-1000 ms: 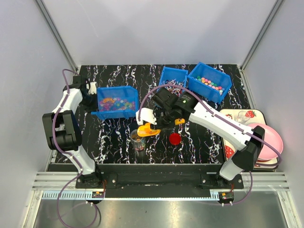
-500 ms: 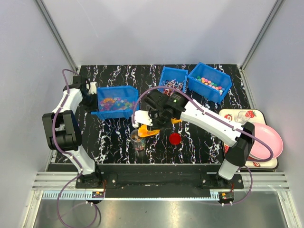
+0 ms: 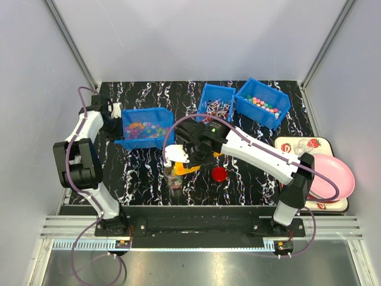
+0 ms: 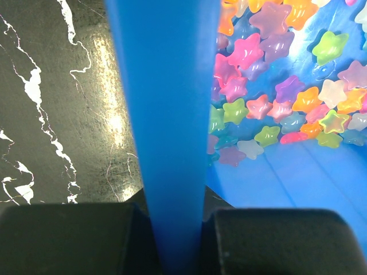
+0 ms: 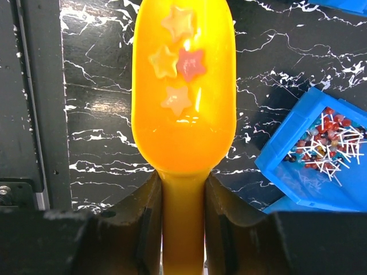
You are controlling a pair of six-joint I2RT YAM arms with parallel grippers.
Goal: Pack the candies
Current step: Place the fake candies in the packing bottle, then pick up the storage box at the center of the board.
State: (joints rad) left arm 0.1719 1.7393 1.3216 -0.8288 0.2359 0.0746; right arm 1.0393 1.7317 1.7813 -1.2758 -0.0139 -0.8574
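Note:
My right gripper (image 5: pixel 183 192) is shut on the handle of a yellow scoop (image 5: pixel 183 103), and several star-shaped candies (image 5: pixel 178 63) lie in its bowl. In the top view the scoop (image 3: pixel 183 168) hangs over a small clear jar (image 3: pixel 172 182) that it partly hides, with the right gripper (image 3: pixel 199 159) just behind it. My left gripper (image 4: pixel 172 229) is shut on the side wall of a blue bin (image 4: pixel 166 103) holding many bright star candies (image 4: pixel 275 97). In the top view this bin (image 3: pixel 156 113) stands at the left, with the left gripper (image 3: pixel 119 122) at its left wall.
A flat red lid (image 3: pixel 219 173) lies right of the jar. Two more blue bins stand at the back: one (image 3: pixel 209 91) with red-and-white stick pieces, one (image 3: pixel 280 116) with small round sweets. A strawberry tray (image 3: pixel 294 143) with a pink plate (image 3: pixel 339 173) sits at the right edge.
My right arm has turned the scoop a little, still over the jar. The left arm and its bin have not moved.

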